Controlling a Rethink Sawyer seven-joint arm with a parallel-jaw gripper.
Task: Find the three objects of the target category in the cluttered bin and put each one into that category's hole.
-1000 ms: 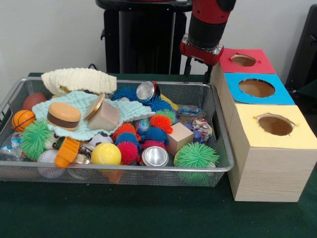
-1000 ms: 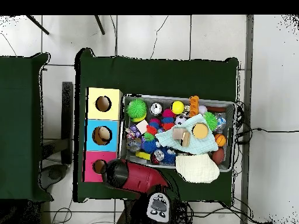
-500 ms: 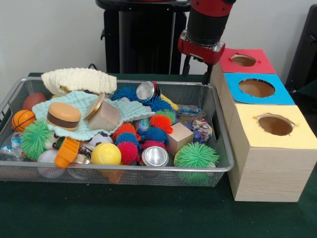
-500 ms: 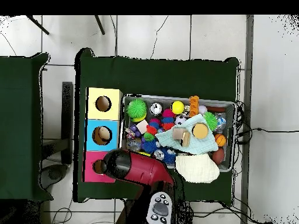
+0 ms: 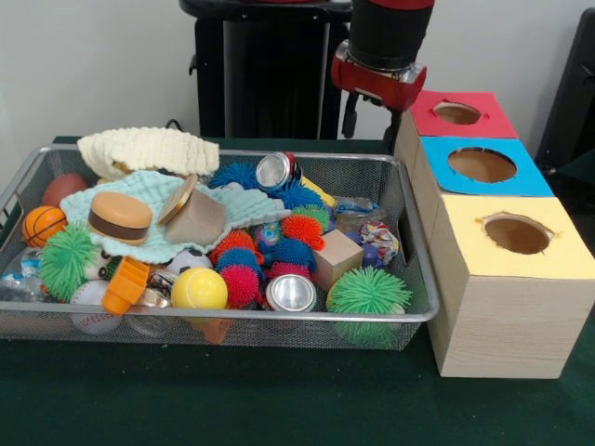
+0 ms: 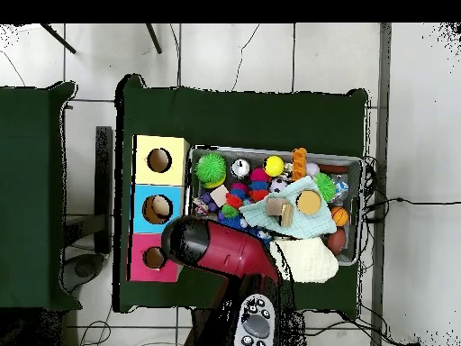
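A wire bin (image 5: 232, 317) holds a jumble of toys: spiky balls in green (image 5: 368, 291), red and blue, two silver cans (image 5: 291, 293) (image 5: 277, 170), two wooden blocks (image 5: 337, 257) (image 5: 195, 219), a toy burger (image 5: 119, 216) and a yellow ball (image 5: 199, 289). Beside it stand three boxes with holes, topped red (image 5: 457, 113), blue (image 5: 482, 164) and yellow (image 5: 516, 234). My gripper (image 5: 372, 125) hangs open and empty above the bin's far right corner, next to the red box. In the overhead view the red arm (image 6: 212, 248) covers the gripper and that corner of the bin (image 6: 270, 150).
A cream cloth (image 5: 147, 149) lies over the bin's far left rim and a mint cloth (image 5: 93, 197) lies under the burger. A small basketball (image 5: 42, 224) sits at the left end. The black pedestal (image 5: 270, 65) stands behind the bin. Green cloth covers the table (image 5: 279, 400).
The arm has moved along the row of boxes toward the blue box, rising a little. Nothing in the bin has moved.
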